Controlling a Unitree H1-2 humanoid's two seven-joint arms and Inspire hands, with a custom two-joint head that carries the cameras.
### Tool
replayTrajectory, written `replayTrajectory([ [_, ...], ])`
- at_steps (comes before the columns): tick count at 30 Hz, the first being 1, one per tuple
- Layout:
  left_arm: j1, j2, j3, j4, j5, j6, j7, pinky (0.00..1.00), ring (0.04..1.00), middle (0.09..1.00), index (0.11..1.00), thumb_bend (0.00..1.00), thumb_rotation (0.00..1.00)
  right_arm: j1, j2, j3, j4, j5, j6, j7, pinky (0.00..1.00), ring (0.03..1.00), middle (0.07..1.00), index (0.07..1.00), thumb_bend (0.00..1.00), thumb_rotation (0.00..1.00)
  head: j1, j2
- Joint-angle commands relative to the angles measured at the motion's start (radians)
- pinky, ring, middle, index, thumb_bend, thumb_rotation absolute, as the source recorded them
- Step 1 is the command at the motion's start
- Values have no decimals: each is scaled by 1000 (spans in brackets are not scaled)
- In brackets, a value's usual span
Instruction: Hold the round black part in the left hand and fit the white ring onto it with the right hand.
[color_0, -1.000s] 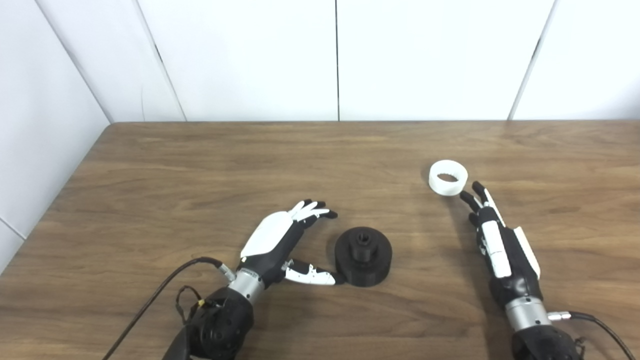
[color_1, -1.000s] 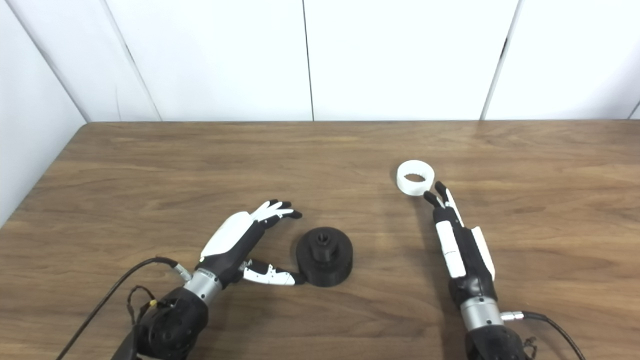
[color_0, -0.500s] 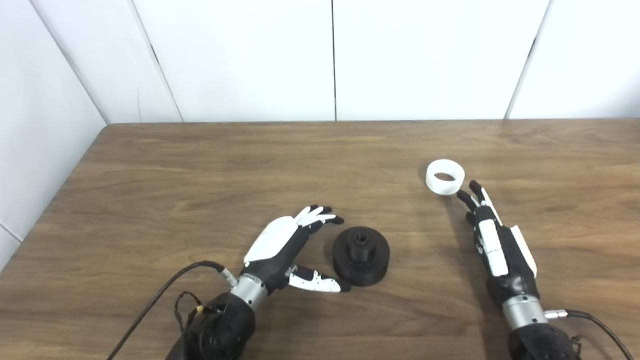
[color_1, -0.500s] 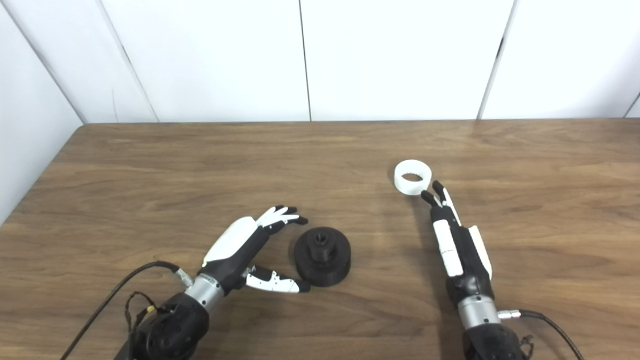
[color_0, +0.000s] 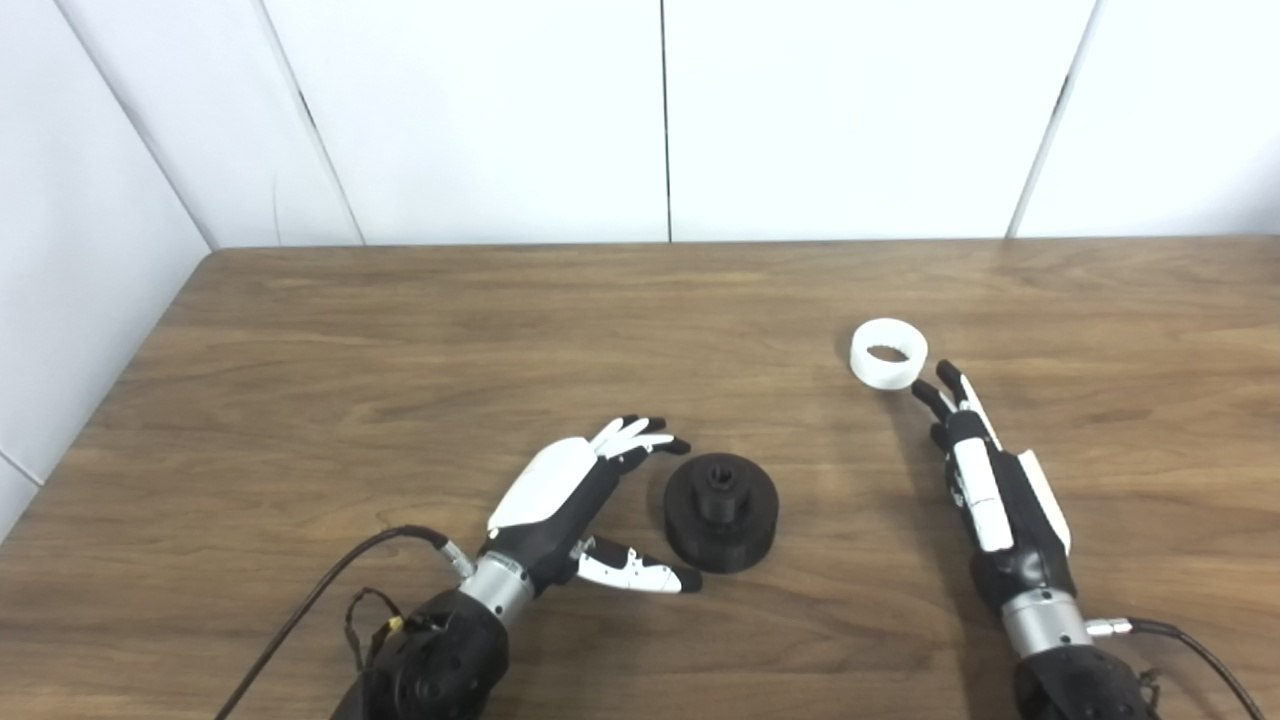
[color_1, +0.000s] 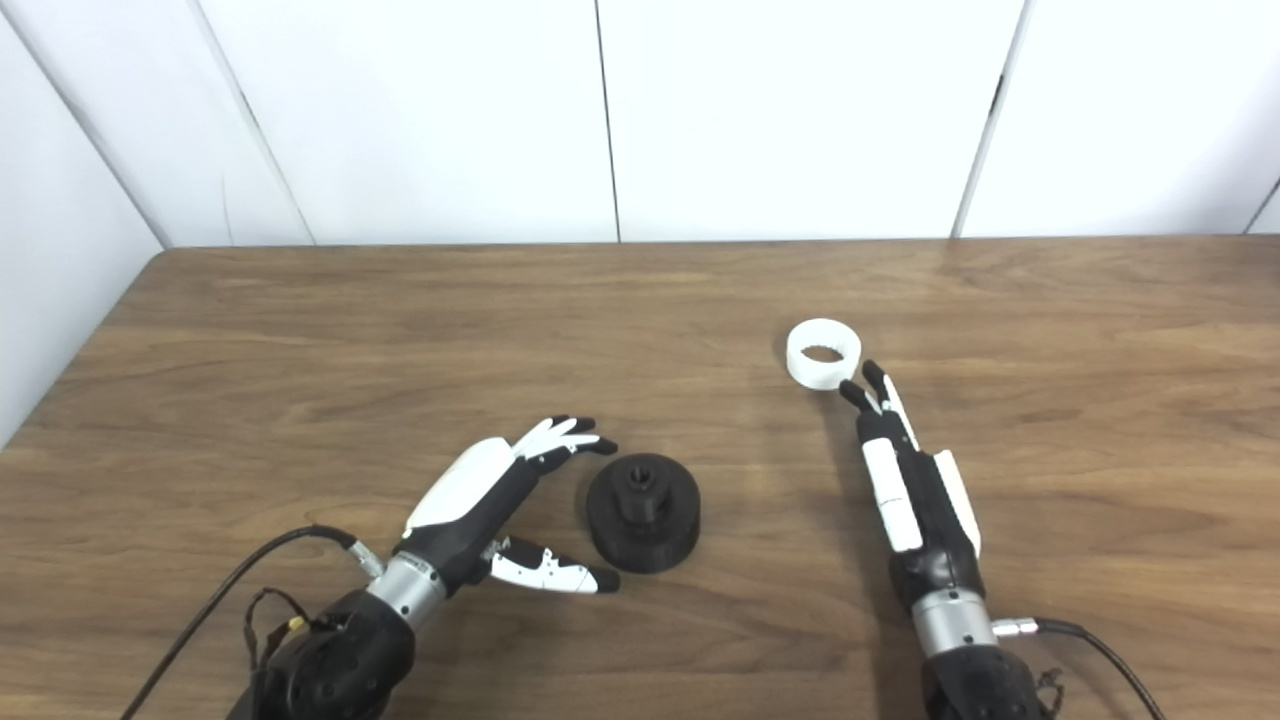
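The round black part (color_0: 722, 510) sits flat on the wooden table (color_0: 400, 360), with a small raised hub on top. My left hand (color_0: 570, 495) lies just left of it, open, its fingers spread above and its thumb pointing at the part's lower left rim; whether the thumb touches is unclear. The white ring (color_0: 888, 352) lies on the table to the right and farther back. My right hand (color_0: 985, 485) is stretched out flat and open, its fingertips (color_1: 868, 385) just short of the ring's near edge.
White wall panels (color_0: 660, 120) close the table's back and left sides. Cables (color_0: 300, 610) trail from both wrists near the front edge.
The picture has shifted slightly, so the camera moved. My left hand has moved a little to the right, toward the black part. The right hand, ring and black part stay put.
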Motion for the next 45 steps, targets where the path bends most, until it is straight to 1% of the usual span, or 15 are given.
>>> replayTrajectory([
  [1, -2, -4, -22, 23, -12, -1, -30, 934, 1000, 966, 829, 1000, 347, 22, 13, 5, -32, -2, 17, -7, 1000, 1000, 931, 986, 637, 1000, -1, 1],
  [10, -14, -24, -23, 71, -5, -23, -11, 950, 1000, 963, 831, 1000, 350, 28, 10, 8, -37, -7, 10, -5, 1000, 1000, 933, 988, 620, 1000, -6, -2],
  [14, -18, -35, -31, 100, 9, -40, 17, 952, 1000, 955, 826, 1000, 357, 31, 9, 8, -38, -9, 8, -6, 1000, 1000, 931, 984, 616, 1000, -8, -3],
  [17, -21, -46, -35, 119, 17, -50, 34, 963, 1000, 953, 822, 1000, 344, 34, 6, 9, -39, -14, 6, -5, 1000, 1000, 930, 981, 618, 1000, -8, -3],
  [21, -26, -56, -41, 137, 19, -63, 56, 942, 1000, 948, 812, 1000, 347, 37, 5, 7, -40, -4, 1, 0, 1000, 1000, 934, 982, 615, 1000, -8, -3],
  [23, -26, -60, -39, 142, 18, -70, 66, 933, 1000, 942, 788, 997, 337, 38, 4, 7, -41, -5, -1, 0, 1000, 1000, 935, 983, 618, 1000, -8, -3],
  [27, -21, -68, -31, 144, 15, -77, 81, 923, 1000, 931, 737, 964, 323, 38, 0, 8, -38, -8, -5, 0, 1000, 1000, 934, 985, 612, 1000, -6, -3],
  [30, -17, -74, -26, 145, 12, -79, 88, 932, 1000, 919, 691, 914, 294, 39, 0, 7, -35, -5, -10, 1, 1000, 1000, 933, 984, 607, 1000, -6, -3],
  [38, -7, -83, -19, 139, 15, -78, 93, 930, 993, 899, 654, 848, 248, 36, -7, 5, -31, -2, -10, 6, 1000, 1000, 931, 982, 637, 1000, -7, -1],
  [45, 4, -82, -18, 124, 12, -81, 95, 922, 988, 891, 646, 832, 253, 32, -11, 3, -32, 3, -2, 10, 1000, 1000, 934, 985, 662, 1000, -8, 5],
])
